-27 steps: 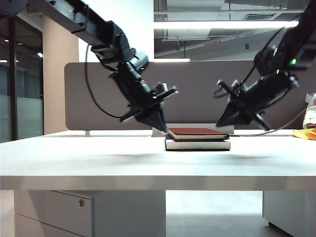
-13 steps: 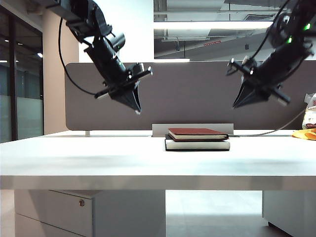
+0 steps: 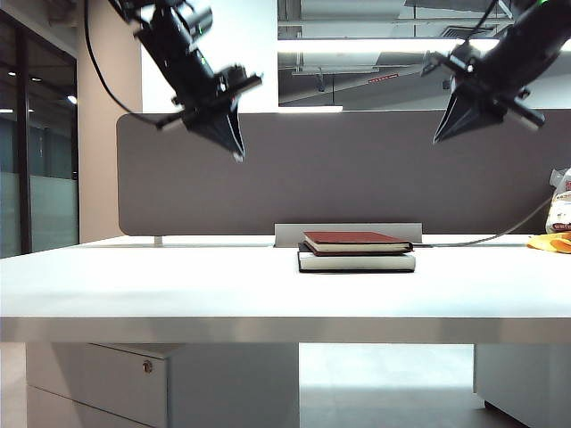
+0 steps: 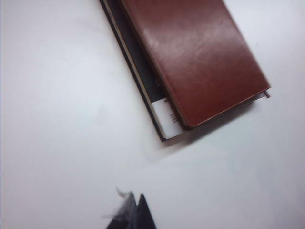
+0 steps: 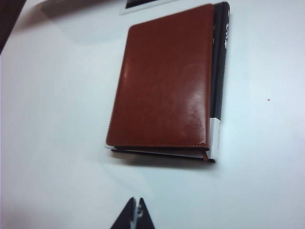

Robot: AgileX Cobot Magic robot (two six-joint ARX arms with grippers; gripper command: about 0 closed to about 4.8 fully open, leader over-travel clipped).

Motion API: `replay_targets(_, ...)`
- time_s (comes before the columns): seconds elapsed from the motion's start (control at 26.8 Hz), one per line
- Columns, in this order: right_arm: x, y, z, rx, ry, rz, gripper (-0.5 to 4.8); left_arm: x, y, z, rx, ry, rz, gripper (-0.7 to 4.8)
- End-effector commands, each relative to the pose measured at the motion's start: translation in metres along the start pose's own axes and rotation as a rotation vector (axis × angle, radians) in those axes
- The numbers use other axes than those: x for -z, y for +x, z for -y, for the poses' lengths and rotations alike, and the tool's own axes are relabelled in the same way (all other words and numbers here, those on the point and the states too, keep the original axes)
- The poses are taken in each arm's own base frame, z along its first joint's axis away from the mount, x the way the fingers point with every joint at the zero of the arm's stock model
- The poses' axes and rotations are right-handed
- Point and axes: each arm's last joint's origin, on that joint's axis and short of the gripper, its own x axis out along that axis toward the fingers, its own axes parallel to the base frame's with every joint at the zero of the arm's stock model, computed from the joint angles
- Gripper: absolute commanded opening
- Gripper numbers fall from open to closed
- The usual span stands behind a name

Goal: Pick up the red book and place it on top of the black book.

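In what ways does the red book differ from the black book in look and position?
The red book has a reddish-brown leather-like cover; the black book has a black cover with faint print. The red one is thinner. It lies on top, the black book on the table. Both lie flat, untouched by the raised, shut left gripper and right gripper.

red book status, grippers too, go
Red book stacked on black book. Left gripper shut, empty, high at left. Right gripper shut, empty, high at right. Nothing in the way.
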Motion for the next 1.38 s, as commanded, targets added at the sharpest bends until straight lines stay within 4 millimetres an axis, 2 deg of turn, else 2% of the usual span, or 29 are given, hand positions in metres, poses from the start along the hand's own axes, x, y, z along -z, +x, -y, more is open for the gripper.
replay_targets(0.04, -0.003, -0.016, -0.009, 0.005, -0.013, 0.015, -0.06, -0.006, -0.028, 0.008, -0.039, 0.034, 0.044, -0.06)
replay_targets(0.49, -0.006, -0.084, -0.043, 0.005, -0.079, 0.088, -0.06, -0.008, -0.127, 0.036, -0.122, 0.072, 0.144, -0.06)
replay_targets(0.86, 0.003, -0.145, -0.068, 0.037, -0.147, 0.154, -0.06, 0.009, -0.207, 0.058, -0.172, 0.089, 0.191, -0.06)
replay_targets(1.16, 0.020, -0.185, -0.082, 0.055, -0.193, 0.158, -0.06, 0.030, -0.268, 0.074, -0.207, 0.107, 0.265, -0.06)
replay_targets(1.38, 0.051, -0.208, -0.083, 0.062, -0.201, 0.202, -0.06, 0.057, -0.313, 0.085, -0.219, 0.113, 0.311, -0.06)
